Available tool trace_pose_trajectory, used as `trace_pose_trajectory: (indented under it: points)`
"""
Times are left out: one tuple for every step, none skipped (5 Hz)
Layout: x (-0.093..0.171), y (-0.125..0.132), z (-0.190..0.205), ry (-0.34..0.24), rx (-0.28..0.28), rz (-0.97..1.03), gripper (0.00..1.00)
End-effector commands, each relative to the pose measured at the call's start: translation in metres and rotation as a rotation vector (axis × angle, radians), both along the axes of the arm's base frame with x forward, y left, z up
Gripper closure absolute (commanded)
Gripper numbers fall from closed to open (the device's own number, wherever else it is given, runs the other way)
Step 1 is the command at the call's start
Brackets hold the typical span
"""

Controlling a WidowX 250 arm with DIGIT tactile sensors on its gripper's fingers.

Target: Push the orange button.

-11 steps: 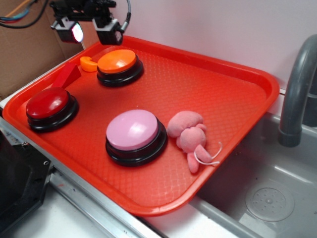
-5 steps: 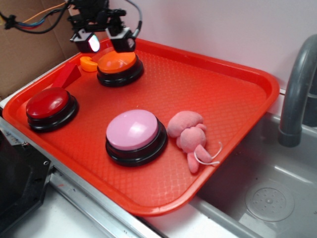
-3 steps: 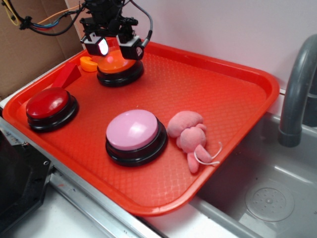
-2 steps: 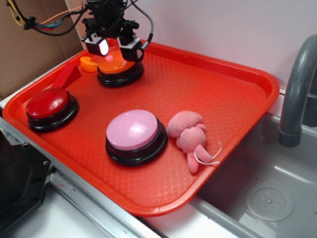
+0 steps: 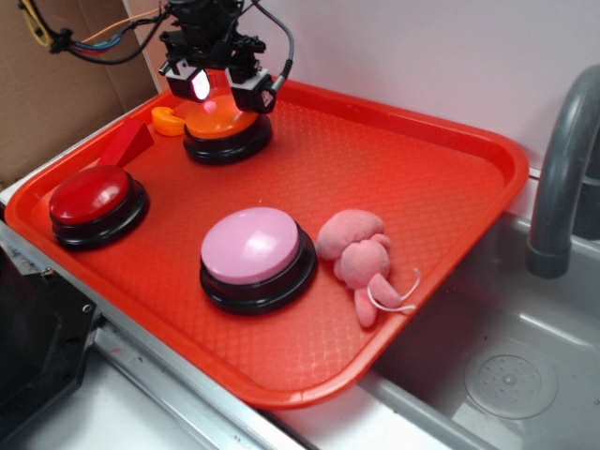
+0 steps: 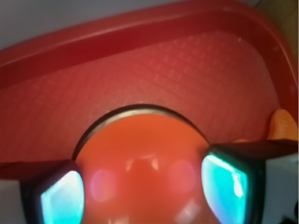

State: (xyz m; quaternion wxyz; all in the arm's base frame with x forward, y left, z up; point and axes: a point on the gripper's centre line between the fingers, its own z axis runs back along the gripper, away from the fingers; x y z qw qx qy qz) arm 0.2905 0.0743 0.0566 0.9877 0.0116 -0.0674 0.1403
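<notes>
The orange button (image 5: 217, 120) sits dome-up at the tray's (image 5: 441, 187) far left corner; being round, it has no long axis. The gripper (image 5: 221, 86) hangs right over it, fingers (image 6: 229, 179) spread wide either side of the dome, possibly touching it.

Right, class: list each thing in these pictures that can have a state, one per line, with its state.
tool: open, fingers spread directly above the orange button
orange button: on the tray, under the tool; contact cannot be told
red button: on the tray, untouched
pink button: on the tray, untouched
pink plush toy: lying beside the pink button
small orange piece: lying by the orange button
tray: flat, one corner over the sink
</notes>
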Motion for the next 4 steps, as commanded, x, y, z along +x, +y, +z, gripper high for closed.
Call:
trace_pose_trajectory:
  points:
    - [-0.022,0.011,0.058,-0.165,0.039,0.037,0.00]
    - [-0.027,0.015,0.062,-0.168,0.033,0.055,0.00]
    - [-0.030,0.018,0.067,-0.181,0.024,0.055,0.00]
    - [-0.032,0.022,0.068,-0.164,0.043,0.058,0.00]
